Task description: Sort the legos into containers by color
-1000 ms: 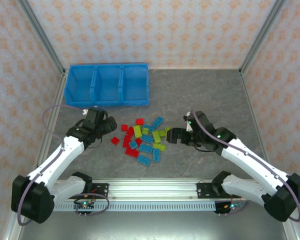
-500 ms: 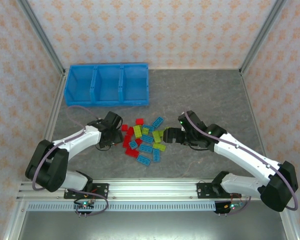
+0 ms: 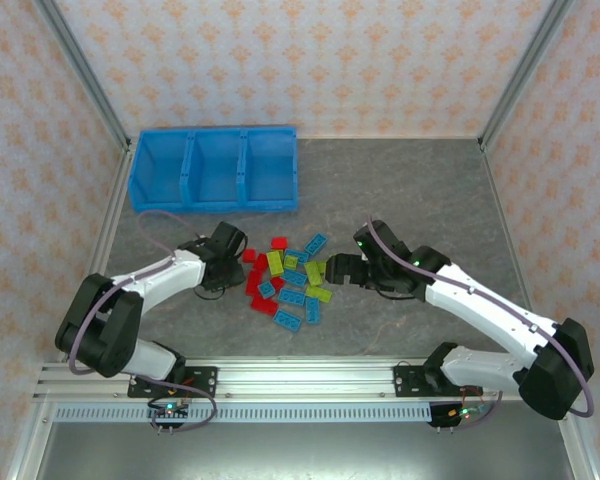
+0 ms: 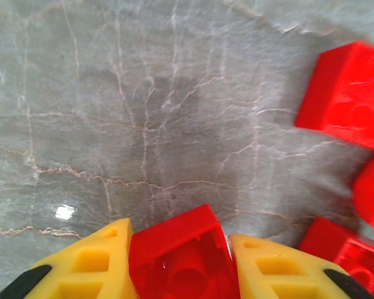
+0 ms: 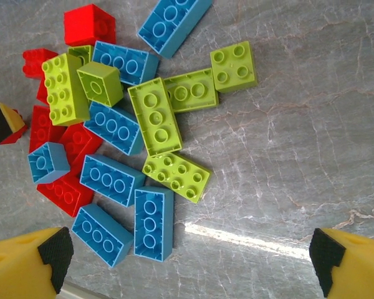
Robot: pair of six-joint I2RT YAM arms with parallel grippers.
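lab test cell: aluminium frame [image 3: 310, 376], papered walls [image 3: 300, 60]

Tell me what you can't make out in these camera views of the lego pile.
Left wrist view: the red brick in the left gripper is cut off by the bottom edge, so its length is unknown.
Left wrist view: a second red brick is blurred and cropped at the right edge.
Top view: the front wall of the blue bin hides the near floor of its compartments.
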